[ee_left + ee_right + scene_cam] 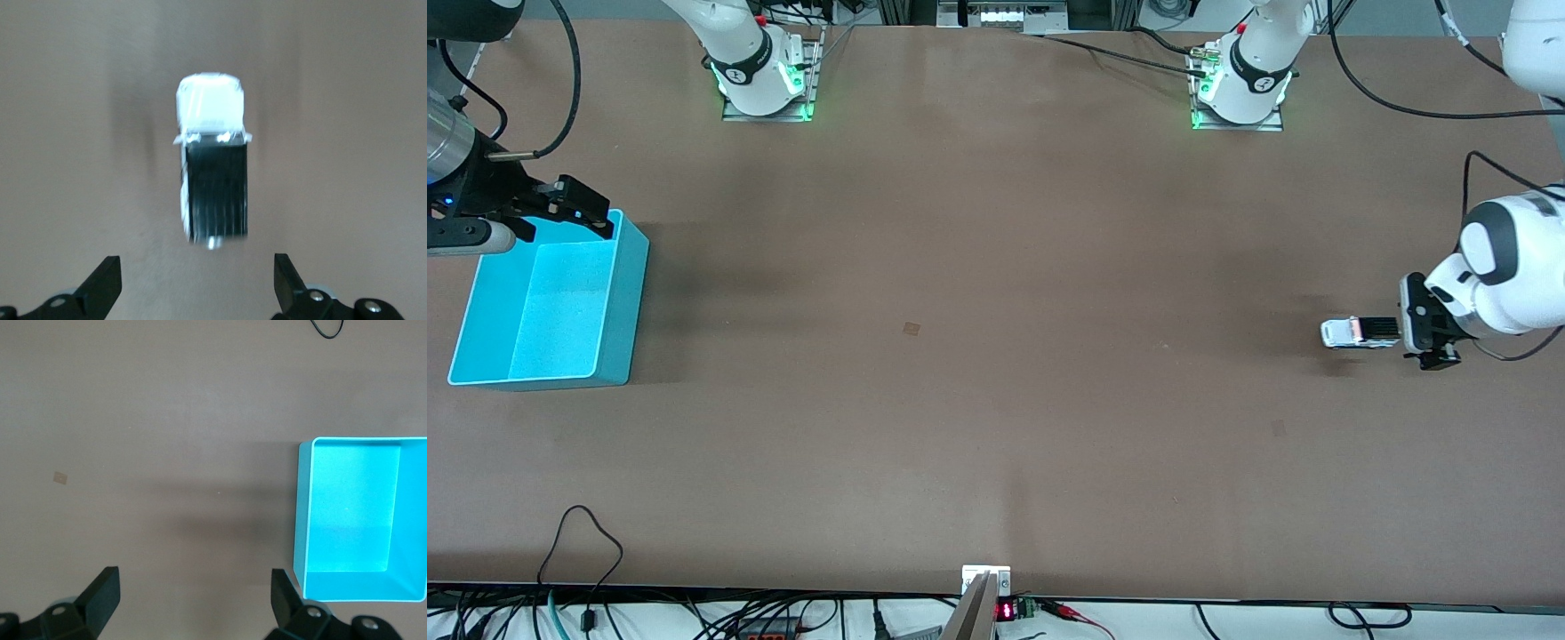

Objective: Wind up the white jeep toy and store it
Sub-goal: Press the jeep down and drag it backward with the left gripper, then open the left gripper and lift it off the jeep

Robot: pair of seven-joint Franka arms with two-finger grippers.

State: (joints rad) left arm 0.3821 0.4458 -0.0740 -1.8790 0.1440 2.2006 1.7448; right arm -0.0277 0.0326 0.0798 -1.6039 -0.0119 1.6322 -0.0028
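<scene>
White jeep toy [1347, 332], seemingly unlabelled.

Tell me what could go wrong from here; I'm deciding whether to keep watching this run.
1. The white jeep toy sits free on the table before the open left tool; if wound, it may roll off course.
2. The turquoise bin lies at the right arm's end; a crooked run could miss it.
3. The open right tool over the bin's rim might knock it.
</scene>
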